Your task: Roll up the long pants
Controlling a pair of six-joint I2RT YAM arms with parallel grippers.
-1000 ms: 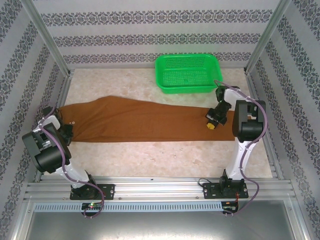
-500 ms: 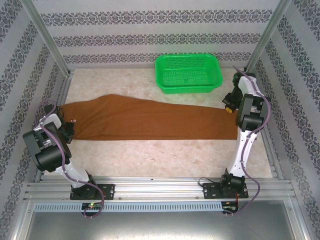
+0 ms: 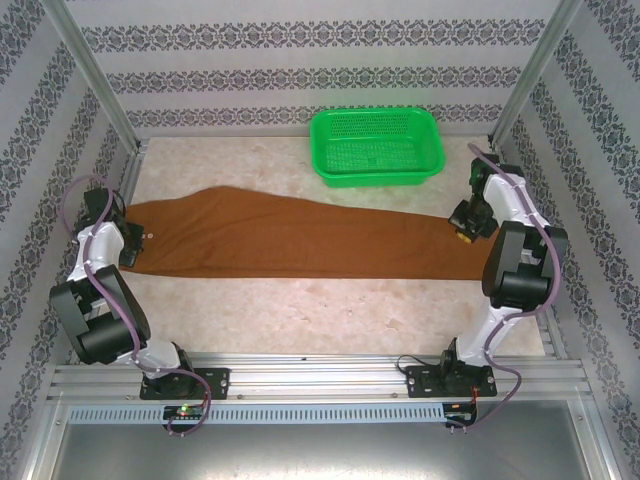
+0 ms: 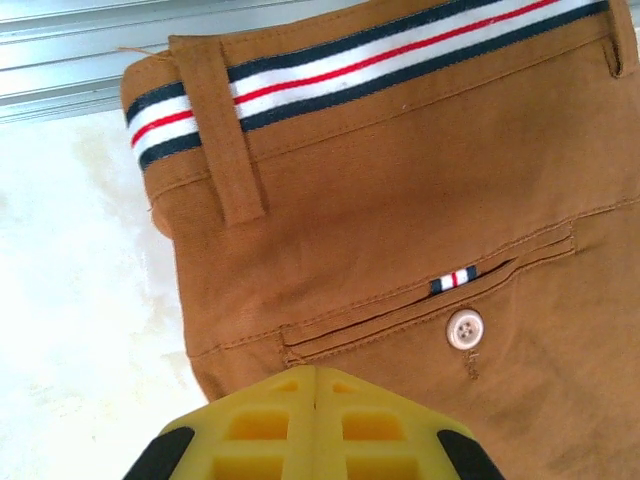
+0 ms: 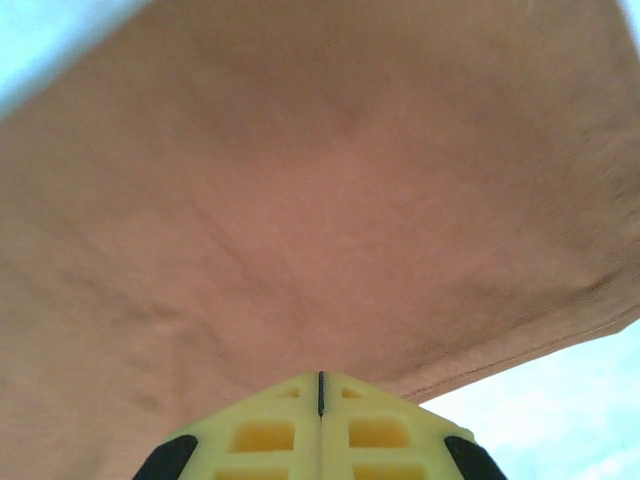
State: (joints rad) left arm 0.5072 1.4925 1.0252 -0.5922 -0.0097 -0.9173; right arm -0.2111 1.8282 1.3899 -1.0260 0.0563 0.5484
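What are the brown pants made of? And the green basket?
The long pants look like matte woven cloth, maybe cotton: fine weave and stitched seams show. Their pale button looks like plastic, but that's unsure. The green basket looks like shiny moulded plastic, full of small holes.

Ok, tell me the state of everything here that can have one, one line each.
long pants: unrolled, lying flat at full length.
green basket: upright, empty, on the far side of the pants.
left gripper: shut, over the waist end, holding nothing.
right gripper: shut, over the hem end, holding nothing.
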